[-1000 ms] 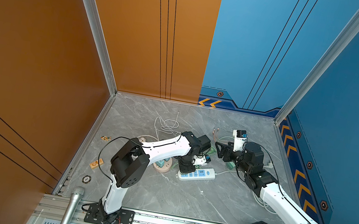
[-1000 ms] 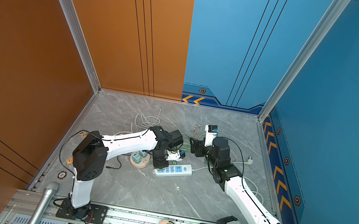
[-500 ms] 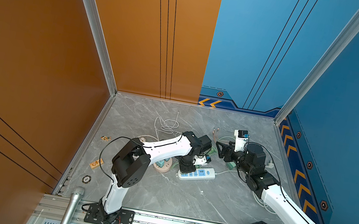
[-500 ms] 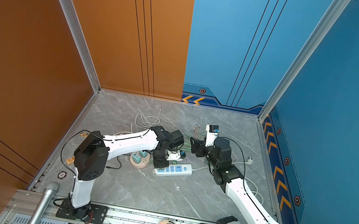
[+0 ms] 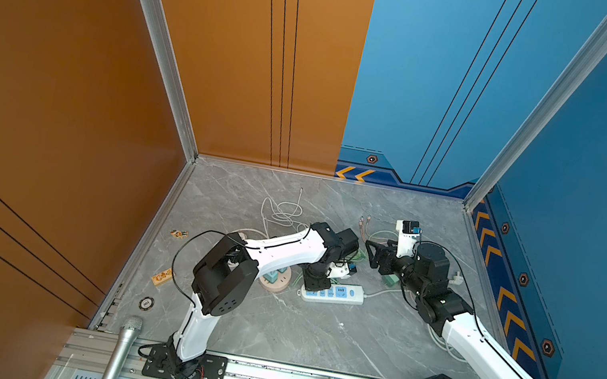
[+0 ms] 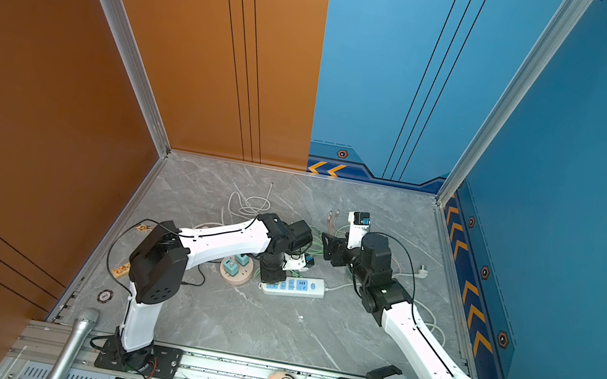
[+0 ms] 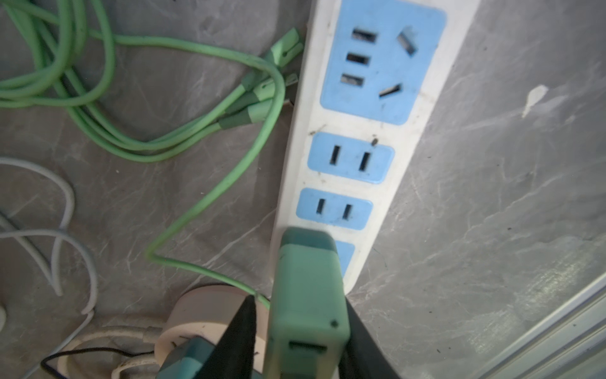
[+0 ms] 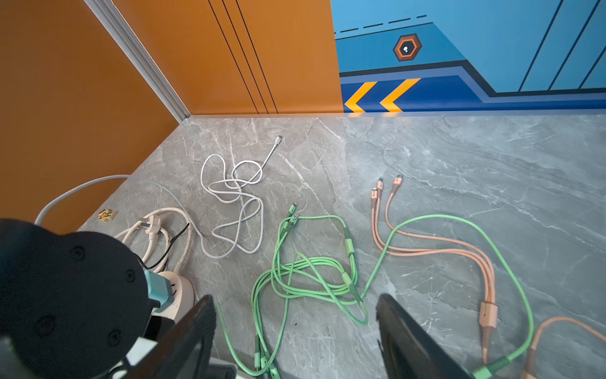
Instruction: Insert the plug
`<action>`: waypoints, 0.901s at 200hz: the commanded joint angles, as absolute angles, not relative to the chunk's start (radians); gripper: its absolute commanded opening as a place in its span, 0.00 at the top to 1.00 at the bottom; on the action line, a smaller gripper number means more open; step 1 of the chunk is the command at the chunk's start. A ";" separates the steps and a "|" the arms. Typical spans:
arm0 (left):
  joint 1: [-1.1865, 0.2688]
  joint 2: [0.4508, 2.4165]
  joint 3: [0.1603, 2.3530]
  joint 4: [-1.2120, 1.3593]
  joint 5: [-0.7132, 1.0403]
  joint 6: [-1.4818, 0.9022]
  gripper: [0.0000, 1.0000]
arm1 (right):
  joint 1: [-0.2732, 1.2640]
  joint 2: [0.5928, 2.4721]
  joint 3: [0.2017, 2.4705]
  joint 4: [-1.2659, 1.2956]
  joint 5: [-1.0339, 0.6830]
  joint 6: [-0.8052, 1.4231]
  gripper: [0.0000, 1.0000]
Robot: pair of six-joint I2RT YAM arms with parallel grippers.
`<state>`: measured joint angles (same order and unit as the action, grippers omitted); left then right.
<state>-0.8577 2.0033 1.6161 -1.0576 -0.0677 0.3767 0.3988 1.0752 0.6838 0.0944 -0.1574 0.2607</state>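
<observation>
No legible text, brand or number in any view. Signs only, placed off the white power strip with blue socket faces [image 5: 332,292]:
- Behind it, on the dark-blue band at the back wall's foot: pair of yellow chevrons [image 5: 345,172] [image 6: 316,167], tips toward the orange panel. They also show in the right wrist view [image 8: 398,91]. Just above them sits an orange-rimmed black hexagon badge [image 5: 371,159] [image 8: 406,48].
- To its right, on the side wall's blue band: row of orange chevrons [image 5: 491,253], with more hexagon badges [image 5: 523,278] beside them.
- To its left, near the worktop's front corner: round dark disc with a white centre [image 5: 146,303]. Its print is too small to read.
</observation>
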 commanded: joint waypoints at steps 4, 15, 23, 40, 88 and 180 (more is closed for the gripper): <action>-0.849 2.007 1.641 -1.051 -0.059 0.380 0.54 | 0.395 1.051 0.714 0.065 -0.145 0.247 0.22; -0.848 1.998 1.643 -1.050 -0.060 0.379 0.53 | 0.394 1.049 0.715 0.066 -0.144 0.244 0.22; -0.848 1.993 1.643 -1.050 -0.061 0.380 0.53 | 0.394 1.048 0.715 0.066 -0.145 0.245 0.22; -0.848 1.984 1.642 -1.050 -0.055 0.384 0.48 | 0.394 1.048 0.715 0.069 -0.144 0.244 0.22; -0.848 1.940 1.646 -1.050 0.017 0.369 0.43 | 0.393 1.061 0.726 0.042 -0.131 0.230 0.21; -0.846 1.821 1.634 -1.027 0.074 0.334 0.41 | 0.388 1.076 0.754 -0.036 -0.073 0.201 0.22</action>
